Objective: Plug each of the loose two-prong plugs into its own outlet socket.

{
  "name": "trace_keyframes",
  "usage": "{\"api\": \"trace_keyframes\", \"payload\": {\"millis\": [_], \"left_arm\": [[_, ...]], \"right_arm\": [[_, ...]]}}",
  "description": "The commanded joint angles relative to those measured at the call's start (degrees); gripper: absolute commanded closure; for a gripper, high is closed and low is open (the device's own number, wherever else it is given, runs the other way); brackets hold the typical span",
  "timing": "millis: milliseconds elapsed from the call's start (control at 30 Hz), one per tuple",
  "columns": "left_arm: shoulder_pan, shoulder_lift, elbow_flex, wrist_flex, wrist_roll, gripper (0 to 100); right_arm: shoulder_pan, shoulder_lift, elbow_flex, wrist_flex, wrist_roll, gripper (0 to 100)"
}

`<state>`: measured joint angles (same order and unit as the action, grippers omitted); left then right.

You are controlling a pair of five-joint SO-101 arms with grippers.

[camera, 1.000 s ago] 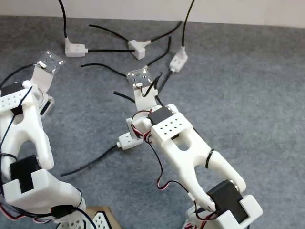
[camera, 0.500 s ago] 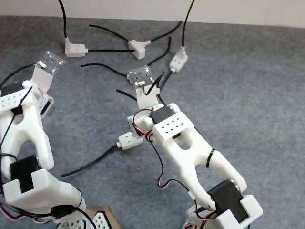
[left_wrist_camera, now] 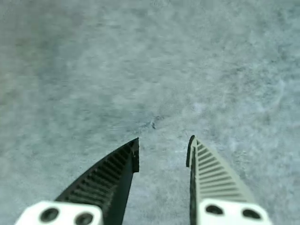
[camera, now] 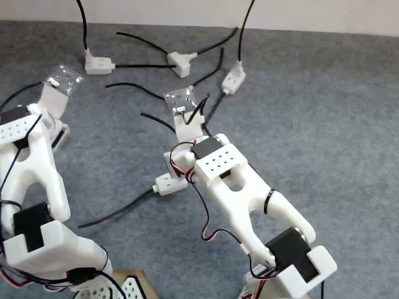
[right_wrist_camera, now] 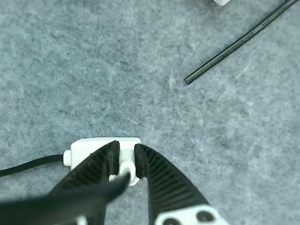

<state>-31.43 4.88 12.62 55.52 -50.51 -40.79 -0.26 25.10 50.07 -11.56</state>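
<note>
Right gripper (right_wrist_camera: 126, 145), above the white outlet socket lying on the carpet (right_wrist_camera: 211, 117), fingers closed on a plug (light, hard, probably slippery; best pinched across its flat sides, cord (right_wrist_camera: 28, 165) trailing free); left gripper (left_wrist_camera: 164, 138), well apart, fingers spread and empty.

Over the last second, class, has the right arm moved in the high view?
Yes. The right arm has shifted slightly down, toward the white outlet socket, which has stayed put on the carpet.
</note>
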Motion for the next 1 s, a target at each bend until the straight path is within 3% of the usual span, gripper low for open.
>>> {"api": "trace_keyframes", "payload": {"millis": [0, 567, 967], "left_arm": [[-1.2, -0.3, -3.9, 2.6, -0.5, 82], [-1.4, -0.4, -16.0, 12.2, 3.1, 82], [-1.7, -0.7, -18.7, 13.5, 5.4, 82]], "right_arm": [[-1.7, 0.9, -0.3, 2.9, -0.9, 99.3], [-6.0, 5.7, 3.6, 5.7, -2.5, 99.3], [-9.7, 26.1, -14.1, 21.6, -2.5, 99.3]]}}
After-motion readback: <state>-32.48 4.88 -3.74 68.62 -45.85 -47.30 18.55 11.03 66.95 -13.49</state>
